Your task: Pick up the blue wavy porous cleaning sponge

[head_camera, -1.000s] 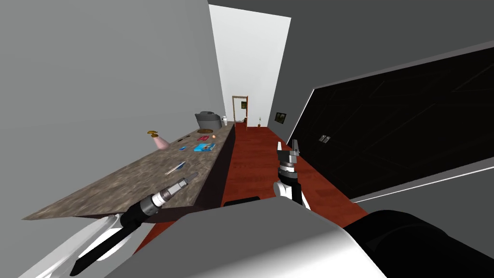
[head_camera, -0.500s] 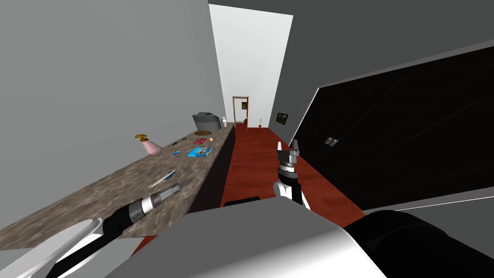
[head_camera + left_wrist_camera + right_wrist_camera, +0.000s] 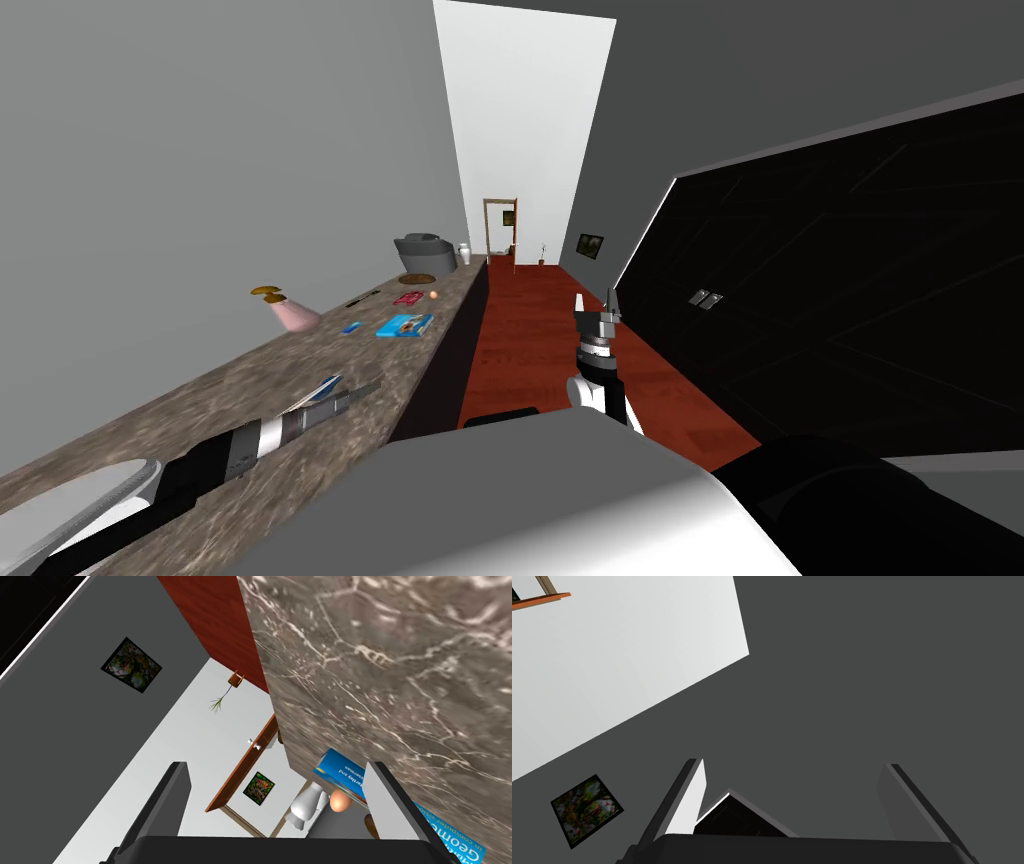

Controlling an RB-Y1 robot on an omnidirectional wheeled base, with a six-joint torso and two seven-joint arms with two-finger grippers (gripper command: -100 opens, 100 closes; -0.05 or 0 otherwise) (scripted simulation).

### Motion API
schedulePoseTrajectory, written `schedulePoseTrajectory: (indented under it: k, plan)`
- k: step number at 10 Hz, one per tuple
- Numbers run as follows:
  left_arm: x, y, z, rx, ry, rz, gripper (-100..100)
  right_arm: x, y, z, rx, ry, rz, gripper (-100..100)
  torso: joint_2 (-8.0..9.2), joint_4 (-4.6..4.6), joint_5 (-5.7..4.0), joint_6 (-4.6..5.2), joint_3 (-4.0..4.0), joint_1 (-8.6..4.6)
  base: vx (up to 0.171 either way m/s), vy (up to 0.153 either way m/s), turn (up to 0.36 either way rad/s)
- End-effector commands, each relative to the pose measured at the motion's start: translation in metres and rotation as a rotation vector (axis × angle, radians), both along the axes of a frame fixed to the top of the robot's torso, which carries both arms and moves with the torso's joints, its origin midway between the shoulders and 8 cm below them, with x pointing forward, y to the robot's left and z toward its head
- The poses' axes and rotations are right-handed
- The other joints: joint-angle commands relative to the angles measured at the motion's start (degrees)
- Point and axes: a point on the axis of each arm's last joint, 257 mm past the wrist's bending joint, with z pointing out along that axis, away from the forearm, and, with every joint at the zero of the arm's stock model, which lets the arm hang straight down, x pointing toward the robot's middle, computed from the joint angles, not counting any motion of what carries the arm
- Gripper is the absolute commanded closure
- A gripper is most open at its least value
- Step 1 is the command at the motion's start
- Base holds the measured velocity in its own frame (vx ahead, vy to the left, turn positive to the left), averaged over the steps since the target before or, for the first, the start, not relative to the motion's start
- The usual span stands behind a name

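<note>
A small blue piece (image 3: pixel 351 327), which looks like the sponge, lies on the brown marbled counter (image 3: pixel 240 400) between a pink vase (image 3: pixel 290 313) and a blue book (image 3: pixel 405 325). My left gripper (image 3: pixel 365 390) hovers low over the counter's near part, well short of the sponge, beside a thin blue and white thing (image 3: pixel 325 387). In the left wrist view my left gripper (image 3: pixel 277 796) is open and empty, with the counter (image 3: pixel 390 666), the book (image 3: pixel 345 772) and an orange egg (image 3: pixel 339 802) past it. My right gripper (image 3: pixel 597 300) stands open over the red floor, and open (image 3: pixel 792 796) in its wrist view.
Farther along the counter are a black pen-like thing (image 3: pixel 362 298), a red item (image 3: pixel 408 298), an egg (image 3: pixel 433 294), a brown plate (image 3: pixel 417 278), a grey pot (image 3: pixel 425 250) and a white jar (image 3: pixel 464 253). A red floor (image 3: pixel 540 320) runs to a far doorway (image 3: pixel 499 228). A black area (image 3: pixel 860 290) lies right.
I have moved forward along the counter, so its things sit nearer and farther left. My left arm now reaches over the countertop. The right gripper holds its place.
</note>
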Motion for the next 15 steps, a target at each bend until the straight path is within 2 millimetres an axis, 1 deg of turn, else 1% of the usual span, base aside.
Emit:
schedulePoseTrajectory:
  k: [1, 2, 3, 4, 5, 6, 7, 8, 9, 10, 12, 13, 15]
  plan:
    - [-0.007, 0.012, -0.005, 0.035, 0.038, 0.005, -100, 0.0, 0.0, 0.0, 0.0, 0.0, 0.0, 0, 0.0, 0.0, 0.0, 0.0, 0.0, 0.0, 0.206, -0.006, 0.017]
    - [-0.017, 0.038, -0.012, 0.087, 0.1, 0.023, -100, 0.0, 0.0, 0.0, 0.0, 0.0, 0.0, 0, 0.02, -0.01, 0.01, 0.01, 0.0, -0.06, 0.251, 0.011, 0.056]
    - [-0.028, 0.059, -0.018, 0.12, 0.152, 0.046, -100, 0.0, 0.0, 0.0, 0.0, 0.0, 0.0, 0, -0.12, -0.03, 0.01, 0.0, -0.07, 0.01, 0.303, 0.043, 0.062]
    - [-0.03, 0.067, -0.017, 0.15, 0.165, 0.039, -100, 0.0, 0.0, 0.0, 0.0, 0.0, 0.0, 0, -0.27, -0.07, 0.03, 0.0, -0.16, 0.11, 0.235, -0.026, 0.016]
    - [-0.041, 0.09, -0.019, 0.202, 0.221, 0.052, -100, 0.0, 0.0, 0.0, 0.0, 0.0, 0.0, 0, -0.15, -0.05, 0.01, 0.03, -0.11, -0.08, 0.247, -0.058, 0.041]
    - [-0.052, 0.109, -0.021, 0.237, 0.27, 0.069, -100, 0.0, 0.0, 0.0, 0.0, 0.0, 0.0, 0, -0.15, -0.04, -0.03, 0.0, -0.1, -0.2, 0.31, -0.016, 0.095]
    - [-0.057, 0.119, -0.022, 0.252, 0.287, 0.084, -100, 0.0, 0.0, 0.0, 0.0, 0.0, 0.0, 0, -0.3, -0.07, -0.03, -0.01, -0.18, -0.11, 0.22, -0.001, 0.034]
    - [-0.072, 0.142, -0.023, 0.296, 0.344, 0.108, -100, 0.0, 0.0, 0.0, 0.0, 0.0, 0.0, 0, -0.09, -0.05, 0.02, 0.02, -0.08, -0.03, 0.202, 0.011, 0.033]
    - [-0.084, 0.159, -0.023, 0.331, 0.392, 0.122, -100, 0.0, 0.0, 0.0, 0.0, 0.0, 0.0, 0, -0.03, -0.03, 0.05, -0.02, -0.04, 0.16, 0.255, 0.041, 0.117]
    - [-0.088, 0.164, -0.023, 0.336, 0.402, 0.135, -100, 0.0, 0.0, 0.0, 0.0, 0.0, 0.0, 0, -0.16, -0.05, 0.07, -0.03, -0.11, 0.34, 0.203, 0.02, 0.022]
    - [-0.121, 0.198, -0.025, 0.398, 0.507, 0.177, -100, 0.0, 0.0, 0.0, 0.0, 0.0, 0.0, 0, 0.08, -0.01, 0.08, -0.02, 0.02, 0.25, 0.172, -0.016, 0.063]
    - [-0.123, 0.2, -0.025, 0.397, 0.511, 0.183, -100, 0.0, 0.0, 0.0, 0.0, 0.0, 0.0, 0, 0.09, 0.0, 0.06, -0.03, 0.03, 0.2, 0.132, -0.02, 0.042]
    - [-0.16, 0.222, -0.03, 0.432, 0.61, 0.22, -100, 0.0, 0.0, 0.0, 0.0, 0.0, 0.0, 0, 0.35, 0.06, 0.05, -0.04, 0.18, 0.16, 0.118, -0.026, 0.077]
